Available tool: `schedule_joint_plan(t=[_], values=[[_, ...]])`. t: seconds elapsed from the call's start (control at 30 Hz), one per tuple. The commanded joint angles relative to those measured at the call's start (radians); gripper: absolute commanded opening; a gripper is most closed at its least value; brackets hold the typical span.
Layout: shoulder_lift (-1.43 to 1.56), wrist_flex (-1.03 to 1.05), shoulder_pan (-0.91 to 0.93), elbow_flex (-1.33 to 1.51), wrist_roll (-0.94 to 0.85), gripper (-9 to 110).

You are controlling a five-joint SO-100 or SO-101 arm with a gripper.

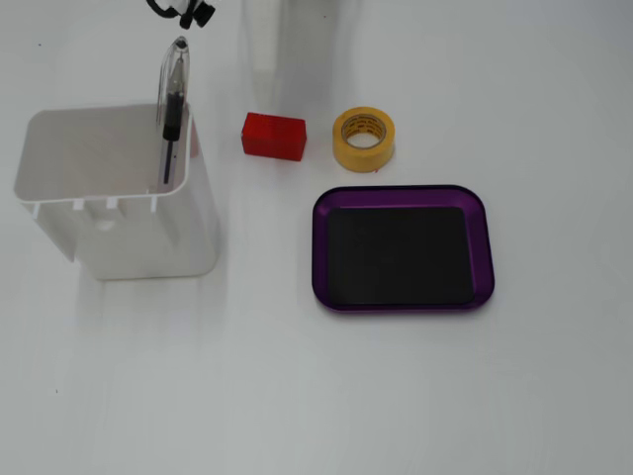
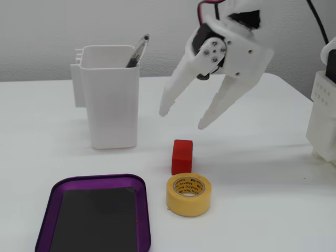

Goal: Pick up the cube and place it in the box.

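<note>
**Spread gripper above the table, red cube lying free**

In a fixed view looking down, the far left holds a tall white bin point(image 1: 119, 193) with a pen point(image 1: 172, 109) leaning against its right wall. To the right of the bin lies the cube point(image 1: 274, 136), a small bright red block resting flat on the white table point(image 1: 316, 396), clear of the bin. Just right of the cube, close but not touching, sits a yellow tape roll point(image 1: 364, 140), lying flat with its hole facing up. Nearer the camera and to the right lies the box point(image 1: 404, 194), a shallow tray with a glossy purple rim and a black floor; nothing lies in it. The cube sits just beyond the box's far left corner, outside the rim.

In a fixed view from the side, the order runs differently: the box point(image 2: 52, 195) is at the near left, the bin point(image 2: 107, 100) behind it with the pen point(image 2: 136, 50) sticking out, then the cube point(image 2: 182, 155) and the tape roll point(image 2: 189, 195) just in front of it. Above and slightly right of the cube hangs the white gripper point(image 2: 182, 119), fingers pointing down and spread wide apart, holding nothing and touching nothing. A white structure point(image 2: 325, 115) stands at the right edge.
</note>
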Motion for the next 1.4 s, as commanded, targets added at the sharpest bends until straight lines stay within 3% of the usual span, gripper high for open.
schedule_joint_plan(t=[0.0,0.7,1.17,1.37], values=[[-0.17,-0.006,-0.002,-0.106,-0.006,20],[-0.282,-0.029,0.002,-0.103,-0.014,20],[-0.282,-0.23,0.002,0.063,-0.018,19],[-0.281,-0.224,0.002,0.061,-0.014,-1]])
